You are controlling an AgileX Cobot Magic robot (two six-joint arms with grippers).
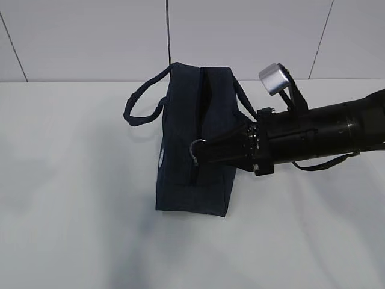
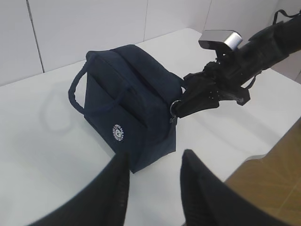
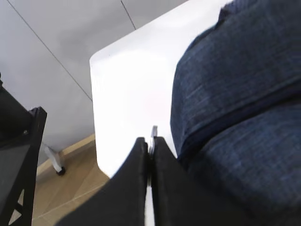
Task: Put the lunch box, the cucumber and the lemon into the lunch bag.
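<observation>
The dark navy lunch bag (image 1: 195,144) stands on the white table, its top zipper running toward me and looking partly open. It also shows in the left wrist view (image 2: 134,101) and the right wrist view (image 3: 240,103). My right gripper (image 1: 204,152) is shut on the silver ring pull (image 1: 196,150) at the bag's near end; the ring shows between its fingers in the right wrist view (image 3: 153,134). My left gripper (image 2: 153,162) is open and empty, above the table in front of the bag. The lunch box, the cucumber and the lemon are out of view.
The white table (image 1: 72,198) stretches to the left and front of the bag. Its edge and a wooden floor (image 2: 273,174) show at the right of the left wrist view. A black frame (image 3: 19,150) stands beyond the table corner.
</observation>
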